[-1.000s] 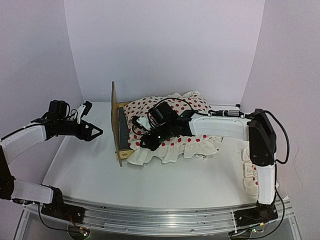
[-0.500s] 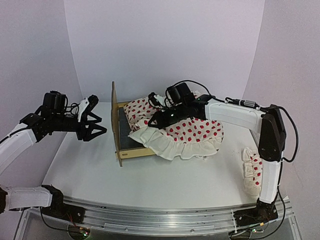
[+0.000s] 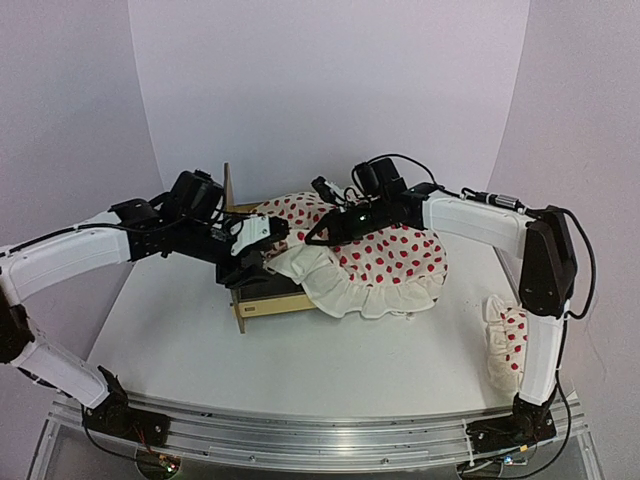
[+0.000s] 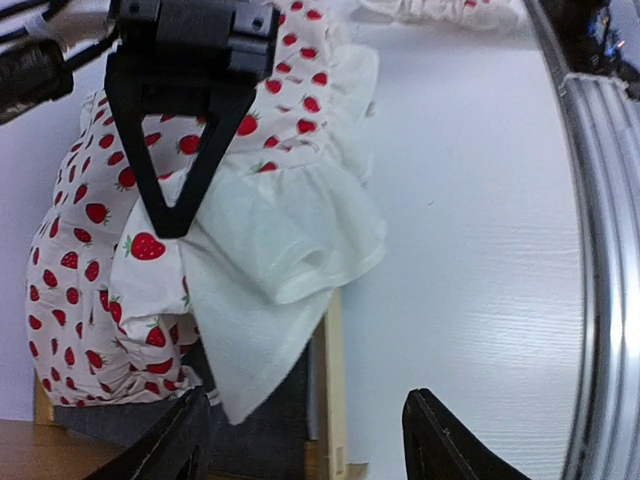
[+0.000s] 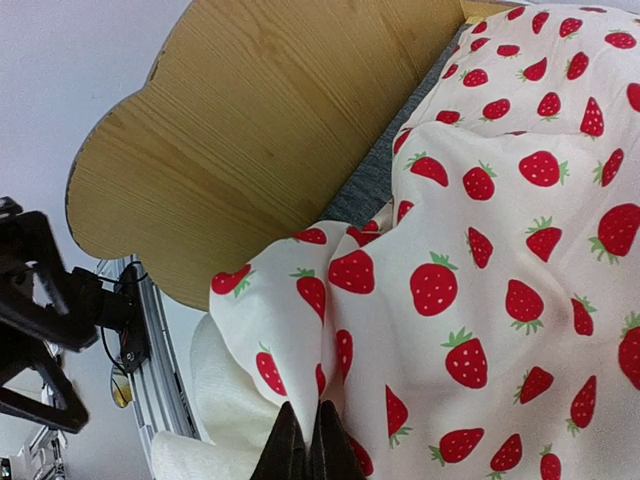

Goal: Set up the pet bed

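While the pillow [image 3: 505,345] lies unplaced by the worktop's [image 3: 200,350] right edge, nearest my bases, I judge the job roughly half done. Further in, the pet bed [image 3: 270,304] stands left of the middle, toward the far edge, its headboard [image 5: 270,120] upright at the left end. My left claw [image 3: 270,248] hangs wide over the grey base [image 5: 372,190], gripping nothing, close to the ruffle [image 4: 290,240]. The duvet [image 3: 390,255] lies mostly on the bed's middle and right part, and my right claw [image 3: 312,238] is pinched tight on a fold of it. Spreading it and adding the pillow are left. Cloth buries the footboard, and I cannot tell how much of the base is covered.
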Robot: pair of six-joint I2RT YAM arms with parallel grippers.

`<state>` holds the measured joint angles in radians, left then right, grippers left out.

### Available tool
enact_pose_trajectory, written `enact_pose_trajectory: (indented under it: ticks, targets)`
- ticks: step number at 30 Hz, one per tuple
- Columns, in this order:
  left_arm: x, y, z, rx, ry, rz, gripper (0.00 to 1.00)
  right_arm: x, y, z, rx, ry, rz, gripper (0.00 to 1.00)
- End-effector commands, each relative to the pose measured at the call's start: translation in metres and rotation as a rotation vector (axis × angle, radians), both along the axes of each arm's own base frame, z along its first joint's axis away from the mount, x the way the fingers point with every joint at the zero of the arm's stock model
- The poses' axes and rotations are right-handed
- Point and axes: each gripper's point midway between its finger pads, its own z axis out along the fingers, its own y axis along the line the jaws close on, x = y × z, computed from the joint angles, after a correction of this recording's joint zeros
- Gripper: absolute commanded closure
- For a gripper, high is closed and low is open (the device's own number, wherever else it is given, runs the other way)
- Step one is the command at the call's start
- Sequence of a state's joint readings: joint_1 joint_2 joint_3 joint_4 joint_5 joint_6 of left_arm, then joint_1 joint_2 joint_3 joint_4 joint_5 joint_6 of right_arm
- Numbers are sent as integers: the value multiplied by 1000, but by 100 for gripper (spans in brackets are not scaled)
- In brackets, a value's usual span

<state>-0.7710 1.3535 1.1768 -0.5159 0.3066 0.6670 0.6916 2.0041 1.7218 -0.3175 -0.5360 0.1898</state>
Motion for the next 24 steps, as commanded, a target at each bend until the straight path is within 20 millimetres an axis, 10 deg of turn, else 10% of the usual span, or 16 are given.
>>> enact_pose_trajectory:
  ticks: [1, 16, 24]
  targets:
    - [46, -4, 15, 84, -198, 63, 35, -3, 0, 53, 116, -73, 44, 100]
    - [94, -16, -20, 247, -350, 68, 37, -10, 3, 55, 175, -30, 93, 100]
    - [106, -10, -19, 231, -384, 99, 83, -13, 1, 56, 181, -16, 94, 100]
